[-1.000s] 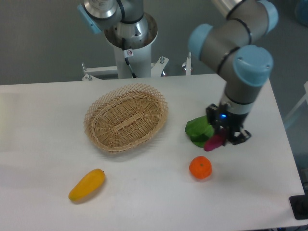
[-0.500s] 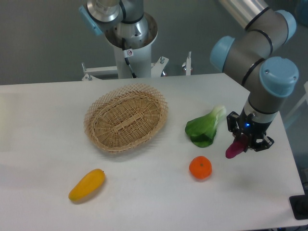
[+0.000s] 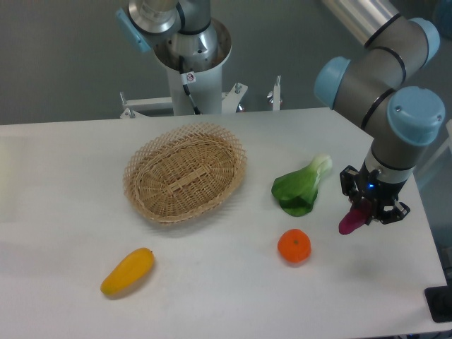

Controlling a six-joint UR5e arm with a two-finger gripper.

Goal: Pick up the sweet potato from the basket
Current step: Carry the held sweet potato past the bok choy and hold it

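Note:
My gripper (image 3: 369,209) is at the right side of the table, shut on the magenta sweet potato (image 3: 351,221), which sticks out below the fingers and points down-left, well above the tabletop. The tan wicker basket (image 3: 185,171) sits left of centre, well away from the gripper, with nothing in it.
A green bok choy (image 3: 300,186) lies left of the gripper. A round orange (image 3: 294,246) sits below it. A yellow mango-like fruit (image 3: 127,271) lies at the front left. The robot base (image 3: 192,60) stands behind the basket. The table's right edge is close to the gripper.
The gripper has carried the sweet potato to the right, from beside the bok choy to near the table's right edge, and slightly lower. The bok choy's white stem is now uncovered.

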